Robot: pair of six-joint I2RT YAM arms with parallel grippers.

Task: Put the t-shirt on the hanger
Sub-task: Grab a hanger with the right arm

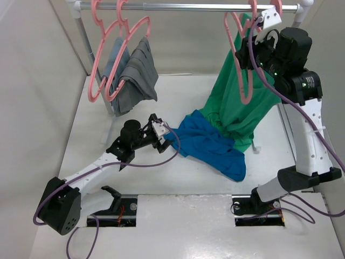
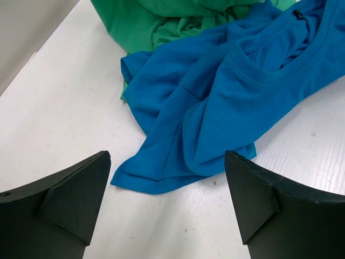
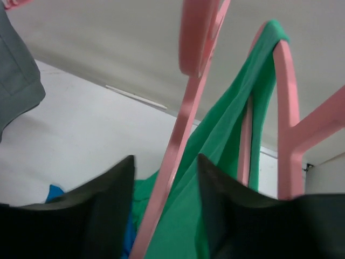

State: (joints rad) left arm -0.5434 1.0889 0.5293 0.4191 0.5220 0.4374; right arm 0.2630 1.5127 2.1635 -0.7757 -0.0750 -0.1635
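Centre the hanger [image 3: 178, 145] between your right gripper's [image 3: 165, 162] parted fingers, then clamp. Your left gripper [image 2: 167, 162] hovers open above the t-shirt [image 2: 226, 102].

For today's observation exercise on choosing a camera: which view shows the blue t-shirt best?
The left wrist view: the t-shirt shows large in it, neckline and hem clear. The top view shows it small, crumpled against the green top. The right wrist view catches only a blue sliver.
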